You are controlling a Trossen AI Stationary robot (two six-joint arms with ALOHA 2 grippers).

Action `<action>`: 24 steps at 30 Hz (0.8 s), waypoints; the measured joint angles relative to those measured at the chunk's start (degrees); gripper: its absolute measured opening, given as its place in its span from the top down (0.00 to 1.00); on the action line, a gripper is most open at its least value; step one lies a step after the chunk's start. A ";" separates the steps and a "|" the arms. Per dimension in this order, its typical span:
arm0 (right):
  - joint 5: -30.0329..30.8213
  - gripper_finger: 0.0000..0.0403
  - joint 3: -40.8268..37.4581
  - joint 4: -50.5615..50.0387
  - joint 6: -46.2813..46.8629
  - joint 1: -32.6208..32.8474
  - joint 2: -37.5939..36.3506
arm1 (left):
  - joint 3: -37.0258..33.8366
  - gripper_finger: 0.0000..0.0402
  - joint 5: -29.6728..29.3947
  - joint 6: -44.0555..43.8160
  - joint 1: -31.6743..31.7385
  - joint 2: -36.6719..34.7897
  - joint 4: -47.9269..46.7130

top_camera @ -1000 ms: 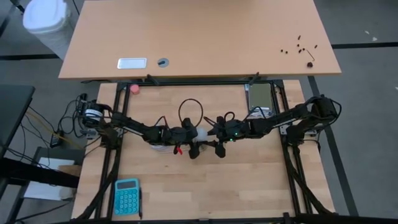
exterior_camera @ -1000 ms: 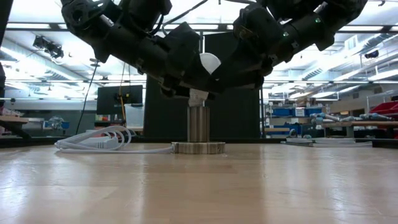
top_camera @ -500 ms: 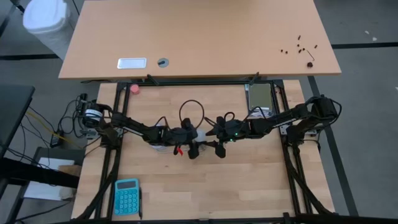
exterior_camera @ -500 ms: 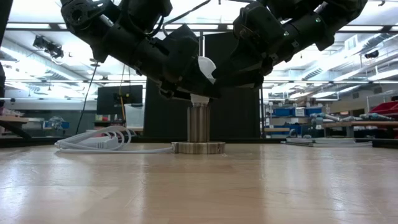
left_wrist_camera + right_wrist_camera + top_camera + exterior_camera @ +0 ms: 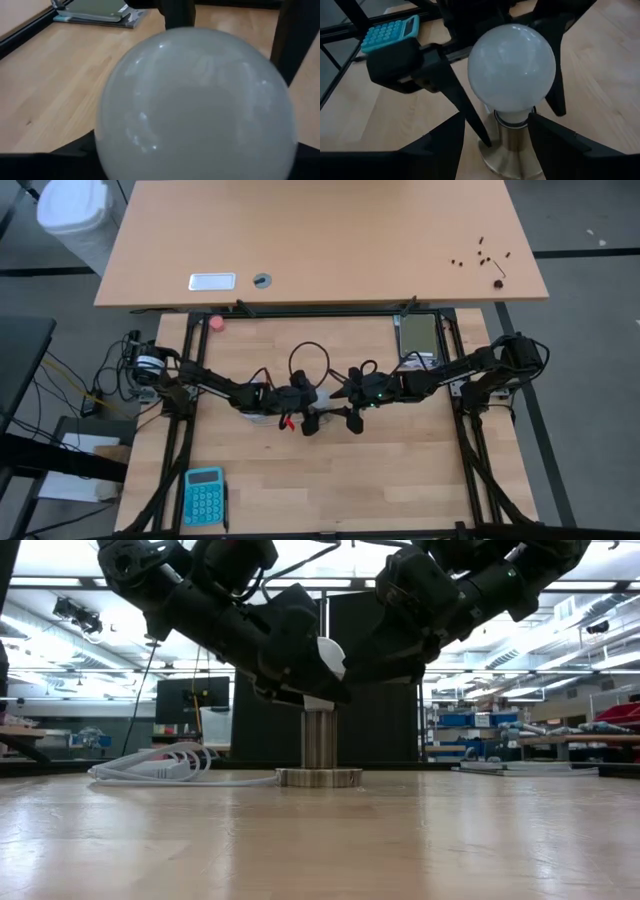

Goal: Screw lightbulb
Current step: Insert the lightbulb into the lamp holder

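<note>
The white frosted lightbulb stands with its base in the metal socket column, which rises from a round base disc at mid-table. My left gripper reaches in from the table's left and is opening around the bulb's globe. My right gripper comes in from the table's right. It is open, with its two fingers standing on either side of the bulb's neck. I see no contact there. My left gripper has the bulb's globe between its two fingers, one on each side of the globe's widest part. The fingers slant down from the table's left. The bulb stands nearly upright, with its base in the socket.
A white cord lies coiled left of the socket. A turquoise calculator lies at the near left, a small pink ball at the far left and a dark flat device at the far right. Black frame rails border the table.
My left gripper has gone down a little with the bulb. The bulb now sits lower, and less of its white neck shows above the socket column. My right gripper has kept its place beside it.
</note>
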 joint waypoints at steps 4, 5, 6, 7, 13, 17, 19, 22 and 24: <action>0.00 0.43 0.00 -0.82 -0.06 0.00 -0.01 | 0.00 0.16 -0.03 0.97 -0.42 -0.07 -0.78; 0.00 0.43 0.00 -1.04 -0.06 0.00 -0.02 | 0.00 0.16 -0.04 0.97 -0.50 -0.07 -1.38; 0.00 0.43 0.00 -1.23 -0.06 0.00 -0.02 | 0.00 0.16 -0.08 0.94 -0.59 -0.07 -2.17; 0.00 0.43 0.00 -1.42 -0.03 0.02 -0.02 | 0.00 0.16 -0.18 0.58 -0.63 -0.07 -3.11; 2.09 0.43 0.00 -2.68 0.09 1.14 -0.02 | 0.00 0.18 -1.06 -1.66 -1.02 -0.07 -7.15; 4.71 0.43 0.00 -2.78 0.07 2.13 -0.02 | -1.50 0.18 -2.38 -1.97 -1.95 -0.30 -4.40; 5.77 0.43 -0.34 -2.33 0.02 2.25 -0.04 | -3.06 0.18 -3.03 -2.06 -2.17 -0.42 -2.21; 5.99 0.43 -1.38 -2.25 0.27 2.21 -0.06 | -6.13 0.18 -3.42 -3.32 -2.40 -1.21 2.36; 6.17 0.43 -2.23 -1.03 0.21 2.15 -0.06 | -7.76 0.18 -3.86 -3.52 -2.44 -1.23 5.95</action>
